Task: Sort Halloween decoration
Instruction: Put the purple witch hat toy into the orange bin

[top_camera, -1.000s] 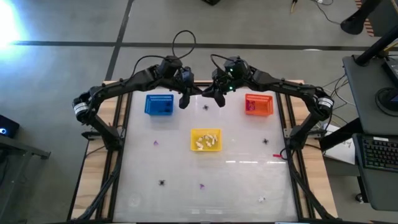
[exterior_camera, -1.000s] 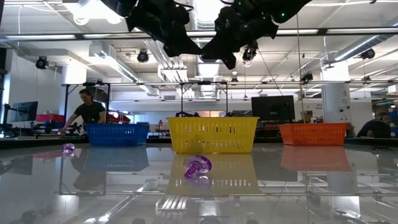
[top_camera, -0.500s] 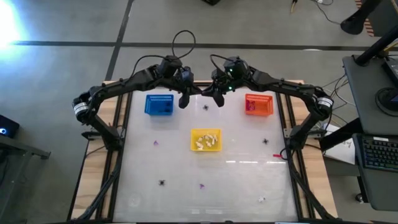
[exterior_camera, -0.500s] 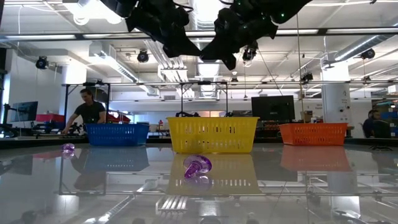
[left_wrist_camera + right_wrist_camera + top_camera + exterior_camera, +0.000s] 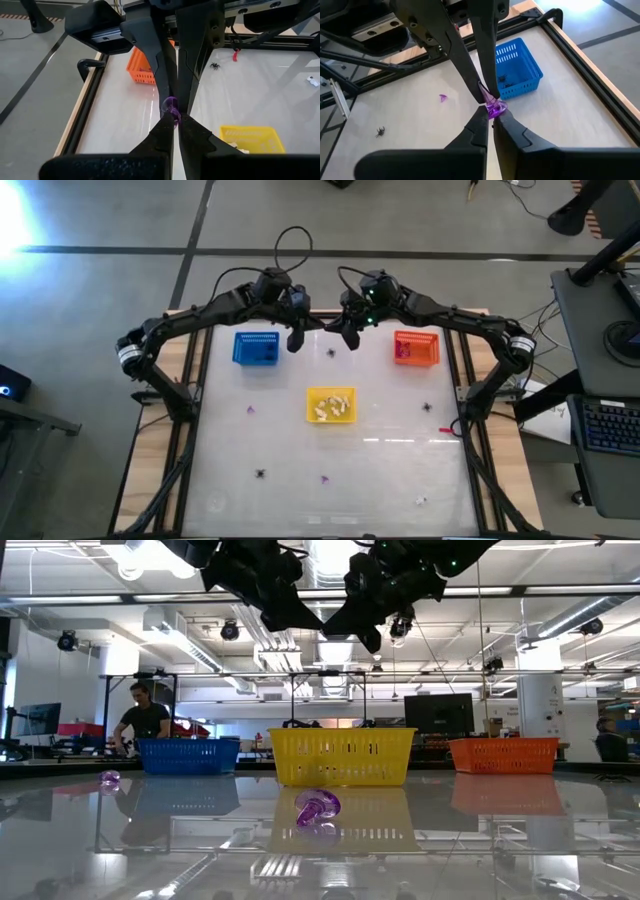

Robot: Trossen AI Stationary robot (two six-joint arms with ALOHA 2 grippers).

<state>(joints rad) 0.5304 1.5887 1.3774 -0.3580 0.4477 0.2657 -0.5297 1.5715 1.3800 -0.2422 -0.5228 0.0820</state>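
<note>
My two grippers meet tip to tip in the air over the table's far middle, between the blue basket (image 5: 256,347) and the orange basket (image 5: 416,347). My left gripper (image 5: 173,120) and my right gripper (image 5: 490,118) are both shut on one small purple trinket (image 5: 494,107). Other Halloween decorations lie loose on the table: a black spider (image 5: 330,352), a purple piece (image 5: 251,410) and a purple piece near the front (image 5: 317,808). The yellow basket (image 5: 330,405) holds cream pieces. My left gripper pinches the purple trinket's narrow end (image 5: 484,93) between its two fingertips. It comes slanting down from the table's left. The trinket is lifted clear of the table. My right gripper pinches the trinket's wider end (image 5: 497,110) between its two fingertips. It comes slanting down from the table's right, opposite the left fingers (image 5: 470,65). The trinket spans the two pairs of tips.
More trinkets lie scattered: a black one (image 5: 261,474), a white one (image 5: 421,501), a black one (image 5: 426,408) and a red piece (image 5: 445,430). A person (image 5: 140,718) stands in the room beyond the far edge.
My right gripper's fingers have shut onto the purple trinket that my left gripper keeps holding. Both arms have stayed where they were.
</note>
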